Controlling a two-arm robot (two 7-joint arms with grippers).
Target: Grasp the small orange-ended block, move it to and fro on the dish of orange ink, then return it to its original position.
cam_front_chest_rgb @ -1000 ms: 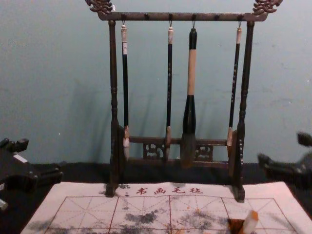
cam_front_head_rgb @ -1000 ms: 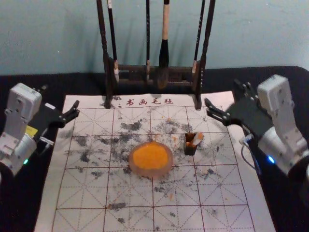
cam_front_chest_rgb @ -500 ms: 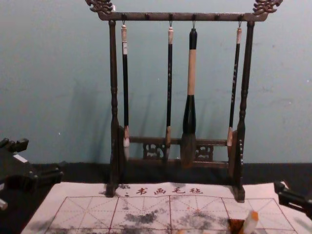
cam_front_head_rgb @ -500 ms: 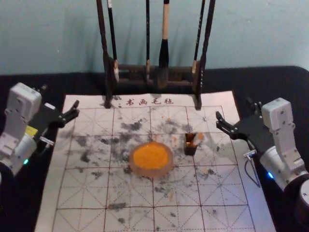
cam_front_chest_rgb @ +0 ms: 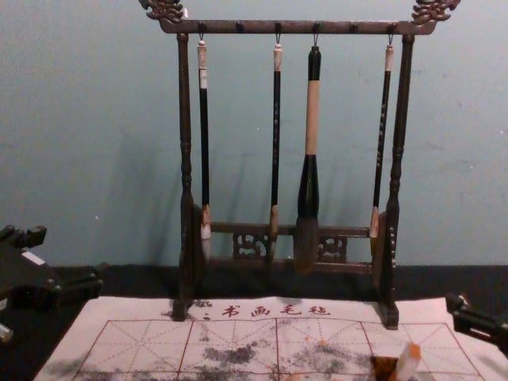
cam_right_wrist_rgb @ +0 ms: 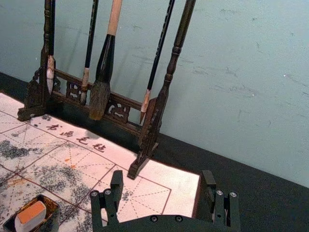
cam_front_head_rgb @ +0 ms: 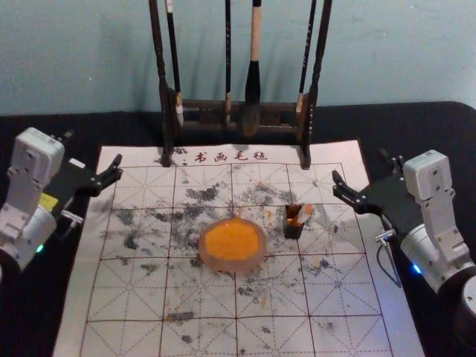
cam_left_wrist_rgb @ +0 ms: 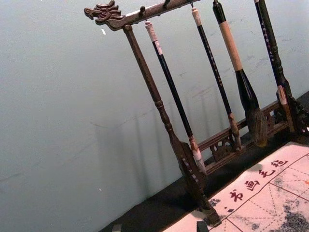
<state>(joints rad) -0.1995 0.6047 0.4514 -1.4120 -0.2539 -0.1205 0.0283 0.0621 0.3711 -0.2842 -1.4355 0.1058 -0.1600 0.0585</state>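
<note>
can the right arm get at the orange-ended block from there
Probably yes: the right hand is open and empty, nothing stands between it and the block, which pokes up out of its small dark box.

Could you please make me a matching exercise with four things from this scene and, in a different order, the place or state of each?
Things:
1. dish of orange ink
2. orange-ended block
3. brush rack
4. right hand

Places and states:
A. standing at the far edge of the mat
B. open, nothing between its fingers
C. on the mat, left of the small dark box
D. tilted, in the small dark box

Pairs: 1-C; 2-D; 3-A; 4-B
</note>
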